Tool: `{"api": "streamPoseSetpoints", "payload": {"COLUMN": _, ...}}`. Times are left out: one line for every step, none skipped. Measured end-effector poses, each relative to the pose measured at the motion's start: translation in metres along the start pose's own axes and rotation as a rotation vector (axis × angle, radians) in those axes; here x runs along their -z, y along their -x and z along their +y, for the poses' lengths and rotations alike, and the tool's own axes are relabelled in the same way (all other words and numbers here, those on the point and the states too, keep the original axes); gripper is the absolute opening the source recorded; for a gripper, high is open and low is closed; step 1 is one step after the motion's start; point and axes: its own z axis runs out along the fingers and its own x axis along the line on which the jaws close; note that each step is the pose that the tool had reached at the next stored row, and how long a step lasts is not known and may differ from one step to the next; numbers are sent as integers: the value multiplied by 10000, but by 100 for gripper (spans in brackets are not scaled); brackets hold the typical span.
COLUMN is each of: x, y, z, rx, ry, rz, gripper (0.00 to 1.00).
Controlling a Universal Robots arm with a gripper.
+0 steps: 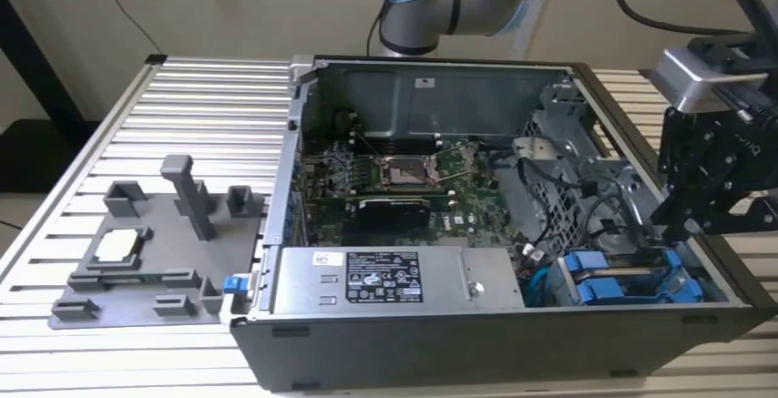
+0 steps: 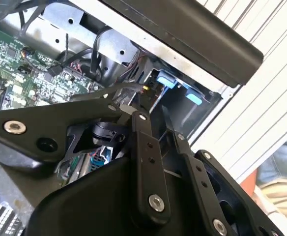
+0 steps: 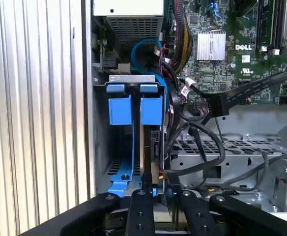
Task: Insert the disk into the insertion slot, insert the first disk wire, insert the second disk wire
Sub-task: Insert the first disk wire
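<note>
At the corner of the open case (image 1: 486,348) towards the exterior view's right, the disk (image 3: 151,105) stands in the slot (image 3: 131,78). Its blue front is level with the other blue carrier (image 3: 119,104), which sits just beside it on the case-wall side. The gripper (image 3: 160,194) hangs over the disk's far end, opposite the blue fronts; it is part open and holds nothing. Black wires (image 3: 197,127) loop just beside the slot, between it and the motherboard (image 3: 232,73), crowding the gripper's side. A blue cable (image 3: 134,49) curls between the slot and the power supply (image 3: 129,24). On the table (image 1: 195,97), right beside the case, lies a grey fixture (image 1: 134,266).
</note>
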Motion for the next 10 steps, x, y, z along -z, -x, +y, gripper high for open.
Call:
{"api": "streamPoseSetpoints", "payload": {"x": 46, "y": 0, "z": -2, "rx": 0, "ry": 0, "rz": 4, "gripper": 26}}
{"api": "streamPoseSetpoints", "payload": {"x": 93, "y": 0, "z": -5, "rx": 0, "ry": 0, "rz": 1, "gripper": 26}}
{"api": "streamPoseSetpoints", "payload": {"x": 138, "y": 0, "z": -7, "rx": 0, "ry": 0, "rz": 1, "gripper": 26}}
{"api": "streamPoseSetpoints", "payload": {"x": 183, "y": 0, "z": -9, "rx": 0, "ry": 0, "rz": 3, "gripper": 26}}
{"api": "streamPoseSetpoints", "payload": {"x": 226, "y": 0, "z": -11, "rx": 0, "ry": 0, "rz": 1, "gripper": 26}}
{"api": "streamPoseSetpoints", "payload": {"x": 265, "y": 0, "z": -13, "rx": 0, "ry": 0, "rz": 4, "gripper": 26}}
{"api": "streamPoseSetpoints", "payload": {"x": 291, "y": 0, "z": -14, "rx": 0, "ry": -1, "rz": 4, "gripper": 26}}
{"api": "streamPoseSetpoints", "payload": {"x": 293, "y": 0, "z": -15, "rx": 0, "ry": -1, "rz": 2, "gripper": 26}}
{"api": "streamPoseSetpoints", "payload": {"x": 293, "y": 0, "z": -15, "rx": 0, "ry": -1, "rz": -1, "gripper": 26}}
{"api": "streamPoseSetpoints", "payload": {"x": 295, "y": 0, "z": -15, "rx": 0, "ry": -1, "rz": 0, "gripper": 26}}
